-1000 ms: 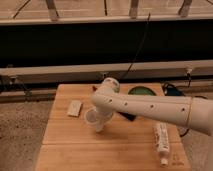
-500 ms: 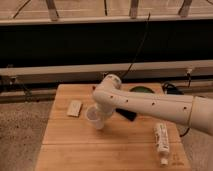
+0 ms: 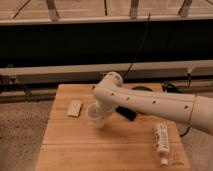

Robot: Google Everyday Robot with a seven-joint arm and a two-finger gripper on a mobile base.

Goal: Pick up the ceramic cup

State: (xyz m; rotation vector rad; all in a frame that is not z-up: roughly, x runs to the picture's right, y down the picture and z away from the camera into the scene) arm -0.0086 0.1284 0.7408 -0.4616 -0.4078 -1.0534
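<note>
The ceramic cup is a small white handleless cup, left of the table's middle, tilted slightly and just off the wood. My gripper comes down from the big white arm and is shut on the cup's right side. The arm's wrist covers most of the fingers.
A white bottle with a printed label lies at the right front of the wooden table. A small pale block lies at the left. A black object sits under the arm. A dark dish edge shows behind the arm.
The arm has risen a little and the cup has come up with it, from resting on the wood to slightly above it.
</note>
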